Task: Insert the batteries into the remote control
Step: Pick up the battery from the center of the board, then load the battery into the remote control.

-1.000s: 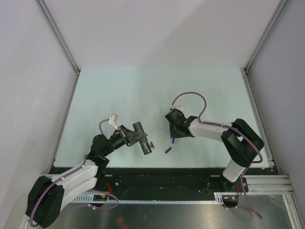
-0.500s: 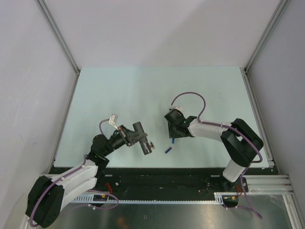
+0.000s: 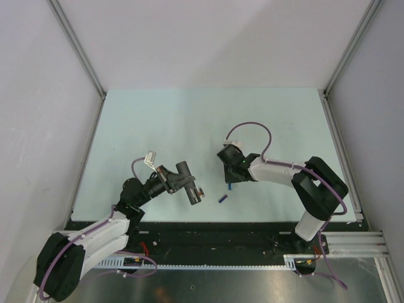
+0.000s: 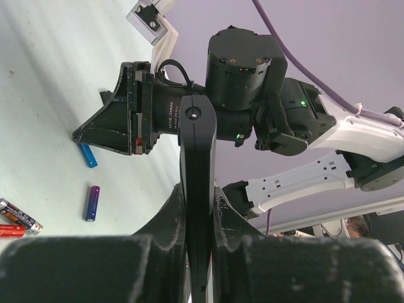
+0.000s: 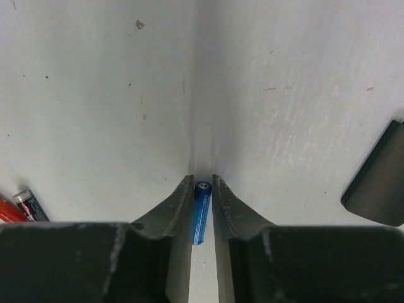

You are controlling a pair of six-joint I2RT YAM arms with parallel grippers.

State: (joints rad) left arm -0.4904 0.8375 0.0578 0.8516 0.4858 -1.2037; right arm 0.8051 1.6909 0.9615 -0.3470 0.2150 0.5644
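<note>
- My left gripper (image 4: pixel 198 203) is clamped fully closed on the remote control (image 4: pixel 197 142). It grips around the middle, so the slim black bar stands clear of the table (image 3: pixel 189 120) with most of its length free.
- I judge that I hold it up like this so the bar stays steady and reachable while my other arm fetches a cell. From the left wrist view I cannot see the battery bay, so I cannot tell whether it faces up.
- My right gripper (image 5: pixel 202 181) is down at the table surface, with a blue battery (image 5: pixel 201 214) lying lengthwise in the narrow slot between its fingers (image 5: pixel 173 208).
- The jaws stand only slightly apart and hug that battery on both sides. Whether they already pinch it I cannot tell, and it seems to rest on the table.
- Straddling it along its length makes sense, because the pads close on the round sides rather than the ends.
- A purple-blue battery (image 4: pixel 92 202) lies loose just beside my right gripper, and a dark battery (image 5: pixel 28 205) with a red battery (image 5: pixel 5 211) sit near each other off to the side.
- No cell is in the remote as far as I can see; this looks like the pickup step.
</note>
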